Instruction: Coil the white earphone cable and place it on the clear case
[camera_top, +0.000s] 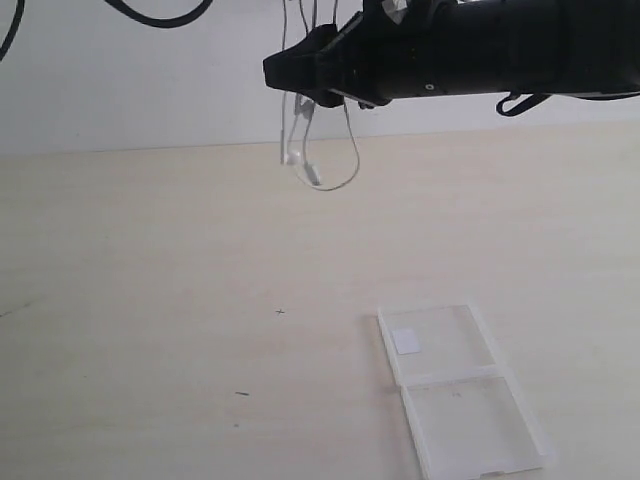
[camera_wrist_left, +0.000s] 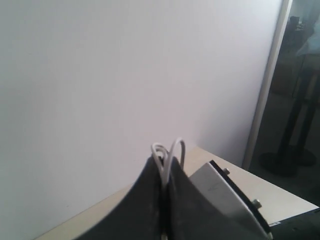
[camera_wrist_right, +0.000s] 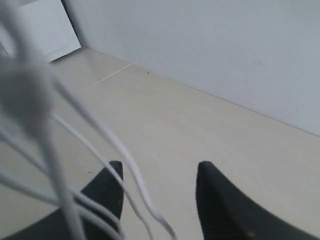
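Thin white earphone cable (camera_top: 318, 150), pinched by left tool (camera_wrist_left: 164, 170); right tool (camera_wrist_right: 159, 167) agape. Loose loops may miss five-o'clock transparent plastic case (camera_top: 460, 400).

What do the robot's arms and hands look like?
Mostly black. The right arm is a thick round tube, with black cables nearby. The left hand and right hand each have two dark, smooth fingers that taper to points.

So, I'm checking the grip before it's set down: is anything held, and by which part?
The left gripper is shut on the white cable, pinching folded loops of wire. The right gripper is open, strands hanging by its fingers unclamped.
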